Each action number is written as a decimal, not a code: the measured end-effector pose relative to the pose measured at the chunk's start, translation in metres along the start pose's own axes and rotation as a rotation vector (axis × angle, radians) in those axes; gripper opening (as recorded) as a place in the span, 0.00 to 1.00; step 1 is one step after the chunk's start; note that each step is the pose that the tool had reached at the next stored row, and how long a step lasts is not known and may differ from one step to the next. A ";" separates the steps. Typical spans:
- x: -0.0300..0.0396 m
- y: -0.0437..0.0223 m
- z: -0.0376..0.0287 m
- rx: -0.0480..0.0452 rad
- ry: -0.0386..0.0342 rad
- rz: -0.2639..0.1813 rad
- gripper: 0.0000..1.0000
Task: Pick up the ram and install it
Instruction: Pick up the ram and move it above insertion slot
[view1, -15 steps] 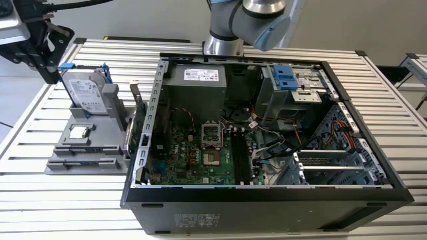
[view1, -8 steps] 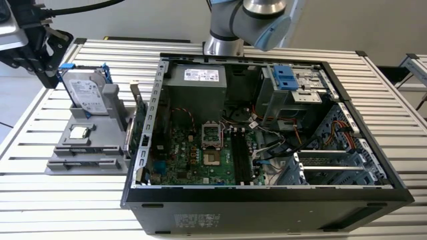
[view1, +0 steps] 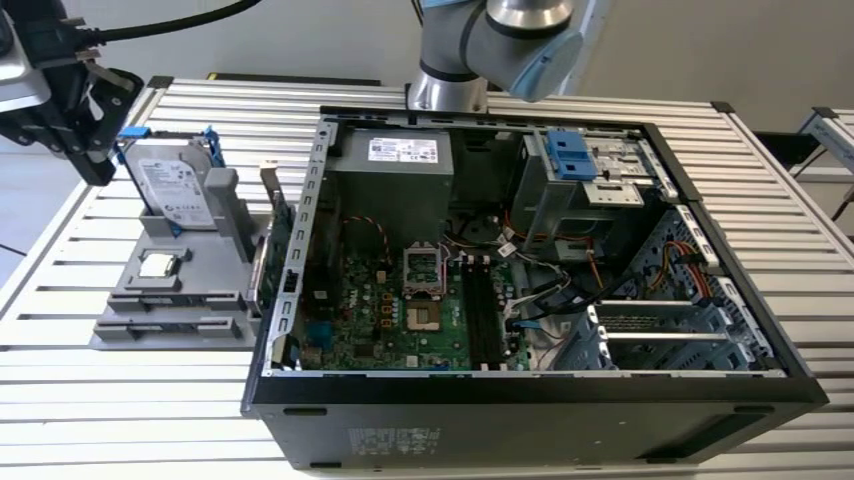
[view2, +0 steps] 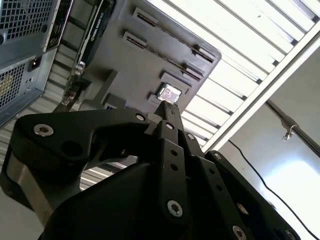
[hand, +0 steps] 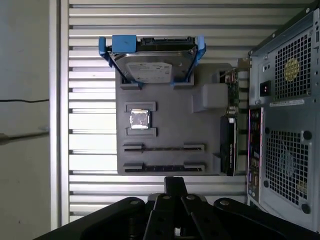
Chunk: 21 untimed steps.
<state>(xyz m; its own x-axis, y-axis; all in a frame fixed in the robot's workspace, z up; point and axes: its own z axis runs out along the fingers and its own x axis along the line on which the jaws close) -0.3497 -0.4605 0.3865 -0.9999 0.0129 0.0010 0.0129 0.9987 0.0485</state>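
High above the gray tray (view1: 123, 325) beside the computer case (view1: 534, 410), the pincer (view1: 94, 168) hangs in the air over the slatted metal tabletop (view1: 134, 420). In both wrist views its black fingers (hand: 175, 182) look pressed together at the tip, and I can't see anything clamped between them.

As for the ram (hand: 164, 168), best I can tell it's the thin dark strip standing on edge in the tray's end slot, the one farthest from the hard drive (hand: 156, 67). It's seen edge-on, so I can't make out chips or a label. A second long slot (hand: 164, 148) runs parallel just beside it, toward the tray's middle.

Mid-tray, between that slot and the hard drive, the small square processor chip (hand: 140, 120) lies flat in its pocket. The hard drive stands up in a blue frame (hand: 120, 44) at the tray's other end.

Along the tray's case-side edge a black card (hand: 227, 145) with a bit of green board stands on edge, just beside the case. The case lies on its side right against the tray, side panel off, with the motherboard (view1: 387, 320) facing up in the exterior view.
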 end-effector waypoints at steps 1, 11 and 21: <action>-0.0001 -0.0010 0.0001 0.0000 0.0001 0.000 0.00; -0.0006 -0.0109 0.0008 0.0000 0.0010 0.000 0.00; -0.0007 -0.0159 0.0008 0.0000 0.0016 0.000 0.00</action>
<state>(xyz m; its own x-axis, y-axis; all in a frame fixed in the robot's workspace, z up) -0.3492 -0.4764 0.3850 -0.9999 0.0130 0.0026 0.0131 0.9987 0.0485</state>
